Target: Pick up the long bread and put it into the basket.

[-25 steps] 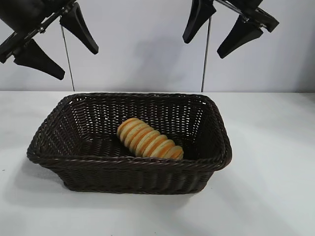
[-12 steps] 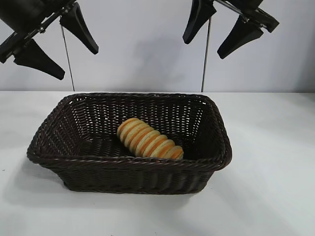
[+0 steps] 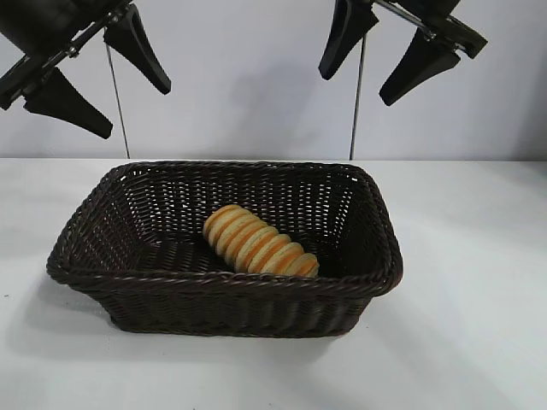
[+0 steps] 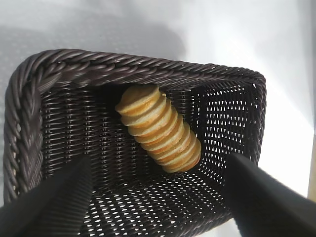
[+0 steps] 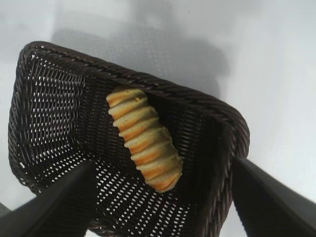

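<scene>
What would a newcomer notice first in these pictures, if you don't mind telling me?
Probably the long bread, golden and ridged, lying at a slant on the floor of the dark woven basket in the middle of the white table. Next, the two black grippers hanging above it, left gripper and right gripper, both with fingers spread and holding nothing.

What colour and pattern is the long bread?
Golden-tan with orange-brown ridged stripes; the long bread shows best in the right wrist view.

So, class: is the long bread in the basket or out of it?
In. The long bread lies on the floor of the basket, its woven walls on all sides.
</scene>
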